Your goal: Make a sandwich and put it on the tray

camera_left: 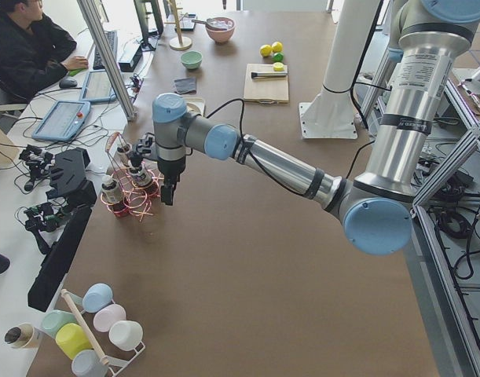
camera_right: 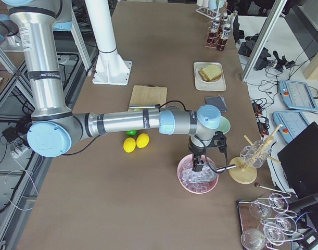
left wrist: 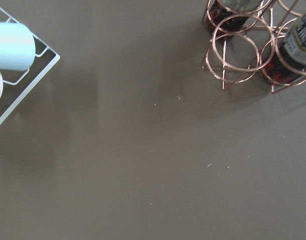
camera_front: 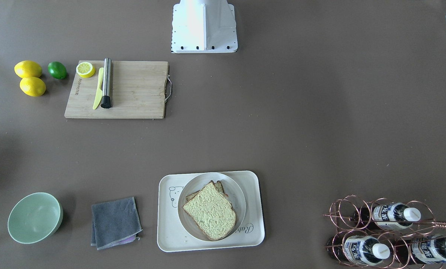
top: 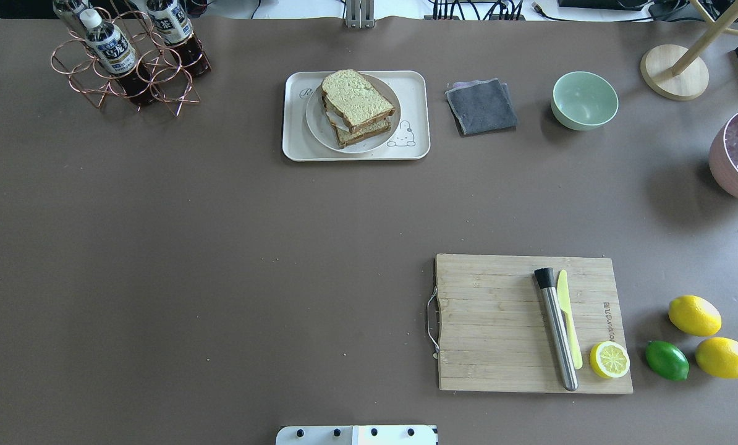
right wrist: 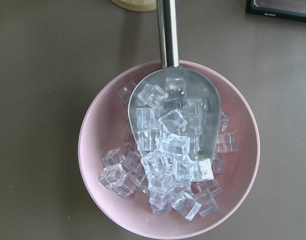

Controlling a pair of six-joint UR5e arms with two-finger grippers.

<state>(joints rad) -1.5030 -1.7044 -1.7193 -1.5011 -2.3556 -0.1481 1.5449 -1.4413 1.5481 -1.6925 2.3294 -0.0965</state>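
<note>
The sandwich point(camera_front: 211, 211) is two bread slices stacked on a round white plate point(camera_front: 191, 186), which sits on the cream tray point(camera_front: 167, 239). In the overhead view point(top: 356, 99) a bit of white egg point(top: 335, 120) shows between the slices. My left gripper point(camera_left: 169, 195) hangs over bare table beside the copper bottle rack point(camera_left: 128, 192), far from the tray. My right gripper point(camera_right: 196, 165) hangs over the pink ice bowl point(camera_right: 198, 181). The left one is open; the right one shows only in a side view, so I cannot tell whether it is open or shut.
A wooden cutting board point(top: 499, 321) holds a steel muddler point(top: 557, 330), a yellow knife point(top: 568, 321) and a lemon half point(top: 609, 360). Two lemons point(top: 694, 315) and a lime point(top: 667, 360) lie beside it. A grey cloth point(top: 481, 105) and green bowl point(top: 585, 100) sit right of the tray. A metal scoop point(right wrist: 168, 30) rests in the ice.
</note>
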